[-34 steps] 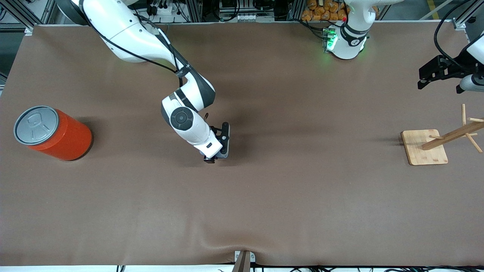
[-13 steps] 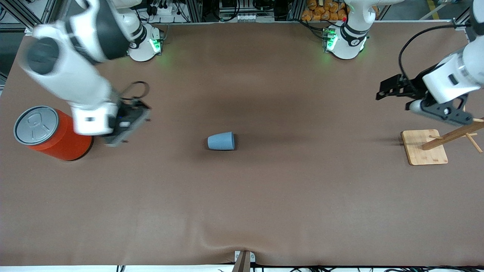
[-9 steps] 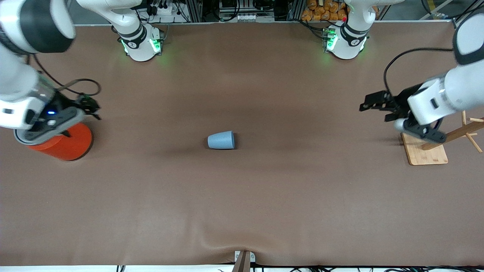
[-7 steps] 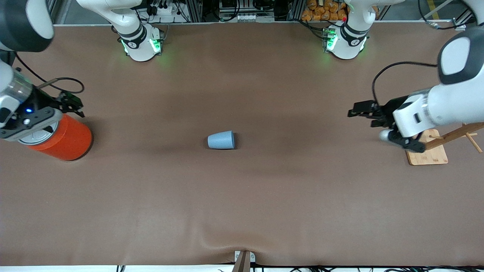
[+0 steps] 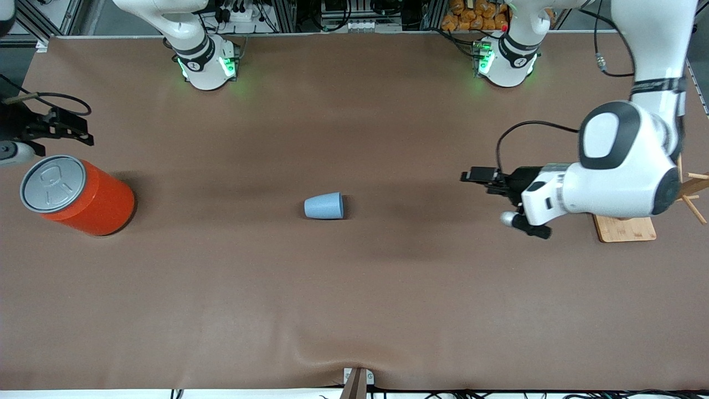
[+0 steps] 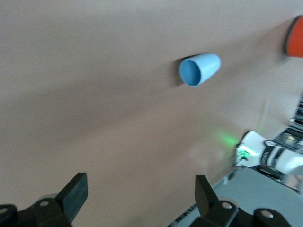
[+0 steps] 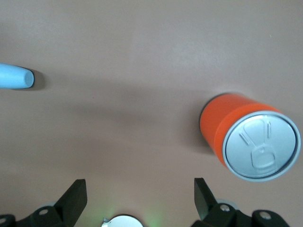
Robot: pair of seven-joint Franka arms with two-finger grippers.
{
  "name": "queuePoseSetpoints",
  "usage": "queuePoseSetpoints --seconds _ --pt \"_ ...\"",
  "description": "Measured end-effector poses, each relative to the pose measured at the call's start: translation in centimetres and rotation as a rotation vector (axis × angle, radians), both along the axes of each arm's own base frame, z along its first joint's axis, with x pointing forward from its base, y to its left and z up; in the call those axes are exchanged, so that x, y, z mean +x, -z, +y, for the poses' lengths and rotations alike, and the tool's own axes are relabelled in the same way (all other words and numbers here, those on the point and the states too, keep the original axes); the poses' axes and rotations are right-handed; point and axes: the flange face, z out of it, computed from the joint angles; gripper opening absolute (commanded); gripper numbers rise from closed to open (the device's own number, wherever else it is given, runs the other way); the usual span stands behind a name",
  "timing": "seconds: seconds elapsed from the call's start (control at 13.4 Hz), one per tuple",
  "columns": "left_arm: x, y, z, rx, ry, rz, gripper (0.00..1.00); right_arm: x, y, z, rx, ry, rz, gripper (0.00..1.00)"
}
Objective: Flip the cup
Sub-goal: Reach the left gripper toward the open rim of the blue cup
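Observation:
The small light-blue cup (image 5: 324,206) lies on its side in the middle of the brown table, its wider rim toward the left arm's end. In the left wrist view the cup (image 6: 199,69) shows its open mouth; in the right wrist view only its narrow end (image 7: 16,77) shows. My left gripper (image 5: 523,223) hangs open and empty over the table between the cup and the wooden rack, its fingers wide apart (image 6: 139,198). My right gripper (image 5: 14,152) is open and empty (image 7: 139,198) at the table's right-arm end, over the edge beside the orange can.
A large orange can (image 5: 77,195) with a grey lid (image 7: 260,145) stands at the right arm's end. A wooden peg rack on a square base (image 5: 623,224) stands at the left arm's end, partly under the left arm. Both arm bases glow green (image 5: 501,58).
The right arm pulled away from the cup to its end of the table, leaving the cup on its side. The left arm swung in from the rack toward the cup.

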Motion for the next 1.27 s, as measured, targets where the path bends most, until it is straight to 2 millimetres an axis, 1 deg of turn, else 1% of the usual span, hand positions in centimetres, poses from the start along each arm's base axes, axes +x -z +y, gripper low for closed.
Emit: queuePoseSetpoints --seconds 0.07,0.22,0.37,0.52,0.6,0.67,0.82,0.89,0.97,1.04,1.19,1.27 --pt "-0.3 1.4 -1.2 -0.046 -0.013 0.034 1.0 -0.4 -0.4 -0.6 0.001 0.022 0.004 1.0" --pt "-0.3 4.3 -2.4 -0.117 -0.019 0.064 1.0 -1.3 -0.9 -1.5 -0.001 0.093 0.028 1.0" --pt "0.0 7.5 -3.0 -0.157 -0.038 0.061 1.0 -2.0 -1.2 -1.8 -0.008 0.168 0.051 1.0" --pt "0.0 10.4 -4.9 -0.254 -0.079 0.068 1.0 -2.2 -1.4 -1.6 -0.017 0.233 0.062 1.0" --pt "-0.3 12.3 -6.2 -0.308 -0.09 0.057 1.0 -2.3 -1.7 -1.5 -0.02 0.25 0.063 1.0" --pt "-0.7 14.8 -7.2 -0.362 -0.101 0.043 1.0 -2.4 -2.1 -1.4 -0.021 0.258 0.055 1.0" --pt "-2.1 20.0 -8.4 -0.471 -0.132 0.042 0.97 -2.4 -2.9 -1.3 -0.021 0.26 0.037 1.0" --pt "-2.8 22.0 -9.1 -0.512 -0.145 0.049 0.96 -2.4 -3.2 -1.2 -0.022 0.261 0.029 1.0" --pt "-3.4 23.4 -9.9 -0.531 -0.159 0.055 0.95 -2.4 -3.5 -1.4 -0.023 0.266 0.023 1.0" --pt "-3.7 24.1 -10.8 -0.529 -0.176 0.049 0.94 -2.4 -3.7 -1.6 -0.025 0.27 0.017 1.0" --pt "-4.2 24.4 -12.4 -0.53 -0.21 0.037 0.86 -2.2 -4.1 -1.8 -0.029 0.275 -0.009 1.0" --pt "-4.4 24.6 -13.0 -0.548 -0.224 0.026 0.85 -2.0 -4.2 -1.9 -0.028 0.277 -0.026 1.0"
